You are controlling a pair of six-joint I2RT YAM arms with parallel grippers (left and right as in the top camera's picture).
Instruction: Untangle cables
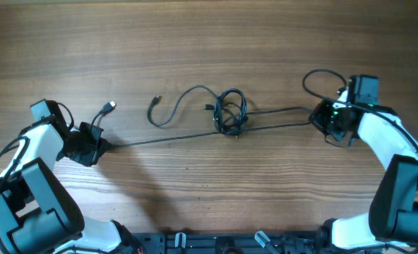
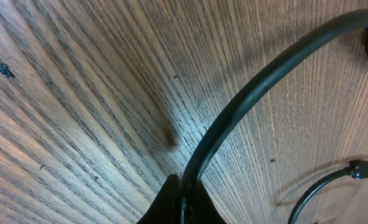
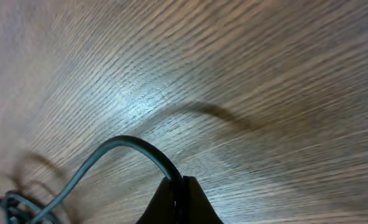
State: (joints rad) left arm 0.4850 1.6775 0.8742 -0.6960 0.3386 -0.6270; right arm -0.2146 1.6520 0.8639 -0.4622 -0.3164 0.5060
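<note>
Black cables (image 1: 174, 137), thin, limp, light, likely slippery; knot (image 1: 230, 114) sits at middle of table (image 1: 195, 42), strands run straight toward both sides. Left pincer (image 1: 102, 145) clamped on cables at one end, right pincer (image 1: 316, 117) clamped on other end. Better hold probably close by knot loops. Wood-grain top, smooth; room out of sight.

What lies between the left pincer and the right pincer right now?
In the overhead view, taut cables stretch from the left pincer to the right pincer, with a knotted clump midway.
</note>
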